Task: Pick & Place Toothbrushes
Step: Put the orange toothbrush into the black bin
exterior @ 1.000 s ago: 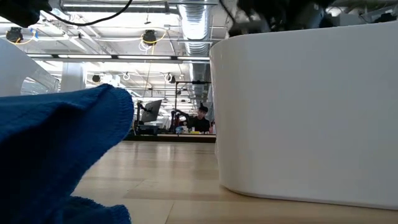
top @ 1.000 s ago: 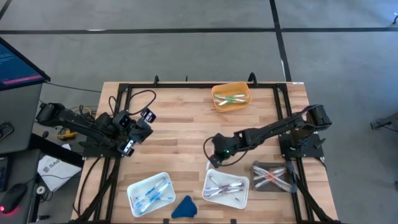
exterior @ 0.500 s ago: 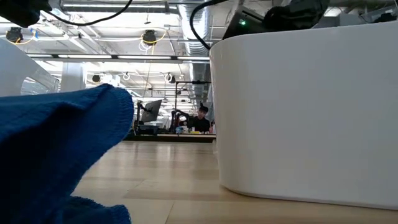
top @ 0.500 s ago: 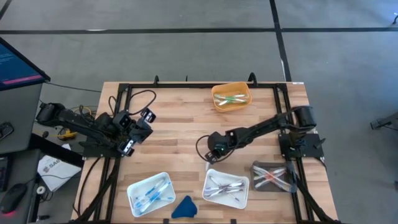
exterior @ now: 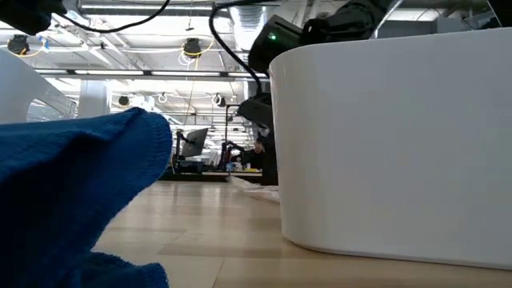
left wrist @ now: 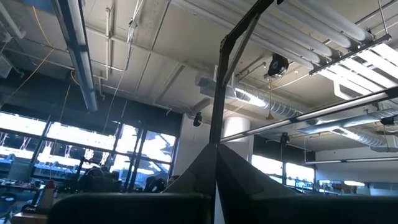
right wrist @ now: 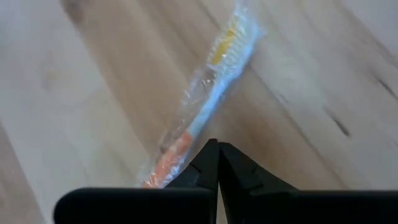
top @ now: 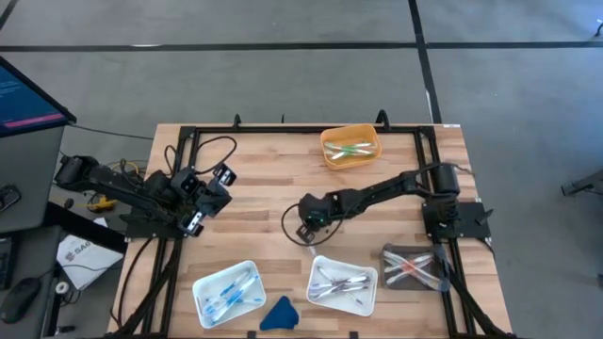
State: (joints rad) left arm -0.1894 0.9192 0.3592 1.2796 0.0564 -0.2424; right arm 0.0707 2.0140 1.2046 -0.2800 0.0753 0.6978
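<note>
A toothbrush (right wrist: 202, 109) in a clear wrapper, white with orange and yellow parts, lies flat on the wooden table (top: 264, 188). My right gripper (right wrist: 217, 149) is shut and slants down right beside the toothbrush's orange end, just beyond the white tray (top: 342, 284). The low view shows the gripper (exterior: 260, 112) above the toothbrush (exterior: 254, 189), left of that tray's wall. My left gripper (top: 215, 193) waits shut at the table's left side, raised and pointing up. My right gripper's shut fingertips (right wrist: 210, 155) stand right next to the toothbrush's orange end (right wrist: 174, 155), coming slanting down from the right. I cannot tell whether they touch it. The toothbrush lies flat on the table.
An orange tray (top: 375, 151) with green toothbrushes stands at the far edge. At the near edge stand a white tray (top: 203, 287) with blue ones, the middle white tray and a clear tray (top: 386, 256) on the right. A blue cloth (top: 279, 314) lies near the front. A black frame (top: 193, 141) borders the table.
My right gripper has gone down and toward the table's left edge, staying shut, and has rolled a little. It has come into the low view beside the white tray's wall, and the toothbrush now shows on the table below it there.
</note>
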